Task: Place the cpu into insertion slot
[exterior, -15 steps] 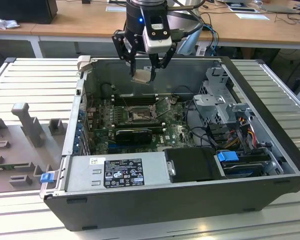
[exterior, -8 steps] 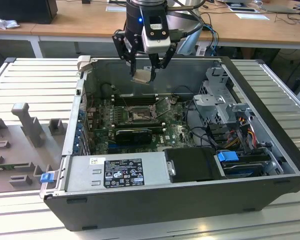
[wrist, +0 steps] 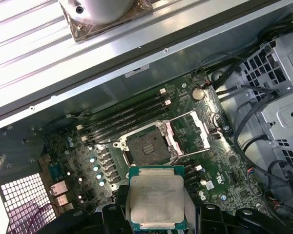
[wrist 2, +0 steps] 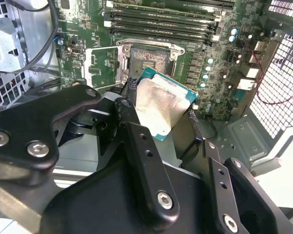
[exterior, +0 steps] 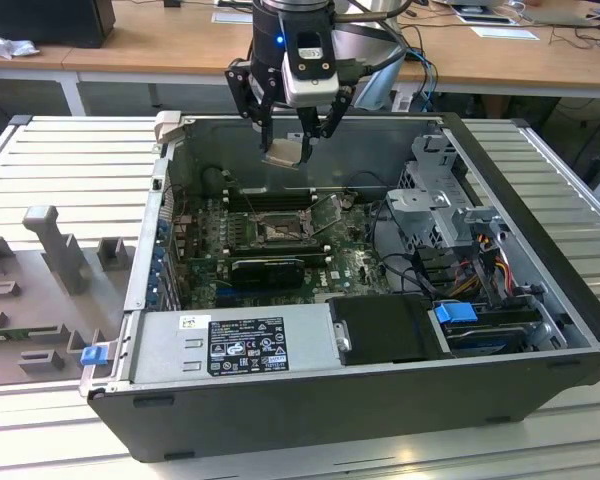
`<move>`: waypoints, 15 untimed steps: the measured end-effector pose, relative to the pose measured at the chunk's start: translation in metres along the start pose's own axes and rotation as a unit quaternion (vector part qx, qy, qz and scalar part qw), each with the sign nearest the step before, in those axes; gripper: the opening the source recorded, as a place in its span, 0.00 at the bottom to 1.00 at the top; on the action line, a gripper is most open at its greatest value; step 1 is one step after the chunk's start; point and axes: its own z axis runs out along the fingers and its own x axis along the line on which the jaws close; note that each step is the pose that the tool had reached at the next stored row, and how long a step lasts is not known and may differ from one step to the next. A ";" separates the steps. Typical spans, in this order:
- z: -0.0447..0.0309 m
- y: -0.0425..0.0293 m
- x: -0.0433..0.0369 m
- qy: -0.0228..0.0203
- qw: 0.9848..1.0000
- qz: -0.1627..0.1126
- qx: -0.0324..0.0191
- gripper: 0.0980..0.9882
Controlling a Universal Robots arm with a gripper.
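Observation:
My gripper hangs above the open computer case, shut on the cpu, a flat square chip with a pale silver top and a green edge. Both wrist views show the cpu held tilted between the black fingers. The insertion slot lies on the motherboard well below the chip, a square black socket with a metal frame. In both wrist views the insertion slot stands uncovered, its load plate swung aside.
Long black memory slots run just beyond the socket. A black expansion card and a grey power-supply box lie nearer the front wall. Drive cages and cables fill the exterior view's right side. Case walls enclose the board.

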 end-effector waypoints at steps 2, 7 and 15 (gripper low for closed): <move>0.0000 0.0000 0.0000 0.000 1.000 0.002 0.000 0.48; 0.0000 0.0000 0.0000 -0.001 1.000 0.009 0.000 0.48; 0.0000 0.0000 0.0000 -0.002 1.000 0.017 0.000 0.48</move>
